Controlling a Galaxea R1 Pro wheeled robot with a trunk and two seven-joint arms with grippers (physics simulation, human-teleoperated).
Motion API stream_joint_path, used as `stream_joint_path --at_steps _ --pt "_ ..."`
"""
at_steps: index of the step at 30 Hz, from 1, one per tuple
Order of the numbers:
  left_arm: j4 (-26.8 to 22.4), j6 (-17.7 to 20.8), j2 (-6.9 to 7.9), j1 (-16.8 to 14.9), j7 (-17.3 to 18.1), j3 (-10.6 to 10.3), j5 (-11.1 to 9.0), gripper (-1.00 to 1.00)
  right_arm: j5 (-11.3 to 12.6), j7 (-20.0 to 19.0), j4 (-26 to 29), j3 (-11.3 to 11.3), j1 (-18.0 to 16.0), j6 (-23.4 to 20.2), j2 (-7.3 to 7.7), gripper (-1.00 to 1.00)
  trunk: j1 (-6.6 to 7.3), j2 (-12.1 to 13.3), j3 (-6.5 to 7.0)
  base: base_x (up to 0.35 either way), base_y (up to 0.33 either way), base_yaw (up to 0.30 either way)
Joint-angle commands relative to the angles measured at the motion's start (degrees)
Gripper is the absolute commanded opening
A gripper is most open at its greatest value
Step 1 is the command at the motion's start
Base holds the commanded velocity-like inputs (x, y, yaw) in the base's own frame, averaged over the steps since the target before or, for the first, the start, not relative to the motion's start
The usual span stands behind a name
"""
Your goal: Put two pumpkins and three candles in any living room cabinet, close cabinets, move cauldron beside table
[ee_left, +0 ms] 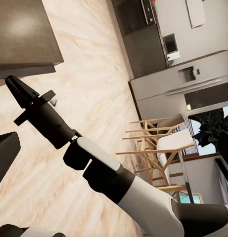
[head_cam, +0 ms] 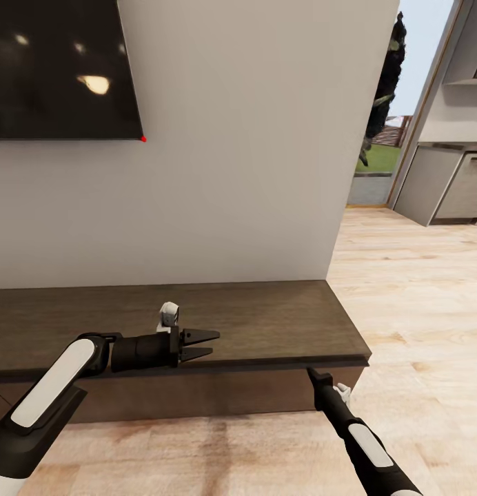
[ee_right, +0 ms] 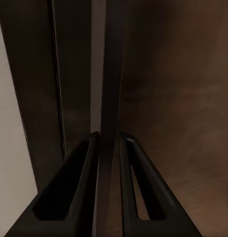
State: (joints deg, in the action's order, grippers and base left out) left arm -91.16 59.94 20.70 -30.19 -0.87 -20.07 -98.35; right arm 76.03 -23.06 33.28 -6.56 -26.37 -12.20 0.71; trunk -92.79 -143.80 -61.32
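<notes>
Between the right fingers: the thin top edge of the drawer front runs down the narrow gap; the two dark fingers (ee_right: 79, 187) flank it closely, nearly closed, but whether they actually clamp it I cannot tell
Right gripper (head_cam: 311, 373): its tip is at the top edge of the drawer front, close to the cabinet's right-hand end, with the arm sloping down and away toward the robot
Right gripper from the other wrist (ee_left: 14, 87): pointed tip just below the dark corner of the cabinet (ee_left: 24, 34), fingers drawn together to a point
Left gripper (head_cam: 209, 344): fingers slightly parted, nothing between them, pointing sideways toward the right arm along the front edge of the top
Left fingers (head_cam: 200, 337): in the air well above the cabinet; touching nothing
Cabinet (head_cam: 266, 324): long, low, dark brown, against a pale wall, its bare top spreading outward from both grippers; drawer fronts in shadow under the overhang
Beyond the fingers, upward: black TV screen (head_cam: 59, 69) on the wall, above and to the left arm's side
Floor (head_cam: 418, 303): light wood planks, stretching past the cabinet's right end
Farther out: grey kitchen units (head_cam: 445, 186); wooden chairs (ee_left: 153, 148) seen from the left wrist
</notes>
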Motion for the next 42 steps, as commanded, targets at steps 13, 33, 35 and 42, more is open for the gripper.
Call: stream_joint_path --at_steps 13,33,35,42 --pt "0.0 0.1 0.04 0.0 -0.1 -0.1 -0.2 1.00 0.3 0.1 -0.6 -0.3 0.0 -0.5 -0.01 -1.00 0.00 0.0 -0.06 0.000 0.000 0.000" --pt "-0.1 0.1 0.04 0.0 -0.1 -0.1 -0.2 1.00 0.3 0.0 -0.6 -0.3 0.0 -0.5 -0.01 -1.00 0.00 0.0 -0.06 -0.201 0.000 0.000" --pt "-0.1 0.1 0.04 0.0 -0.1 -0.1 -0.2 1.00 0.3 0.0 -0.6 -0.3 0.0 -0.5 -0.01 -1.00 0.00 0.0 -0.06 -0.252 0.000 0.000" --pt "-0.1 0.1 0.04 0.0 -0.1 -0.1 -0.2 1.00 0.3 0.0 -0.6 -0.3 0.0 -0.2 -0.06 -1.00 0.00 0.0 -0.06 -0.251 0.000 0.000"
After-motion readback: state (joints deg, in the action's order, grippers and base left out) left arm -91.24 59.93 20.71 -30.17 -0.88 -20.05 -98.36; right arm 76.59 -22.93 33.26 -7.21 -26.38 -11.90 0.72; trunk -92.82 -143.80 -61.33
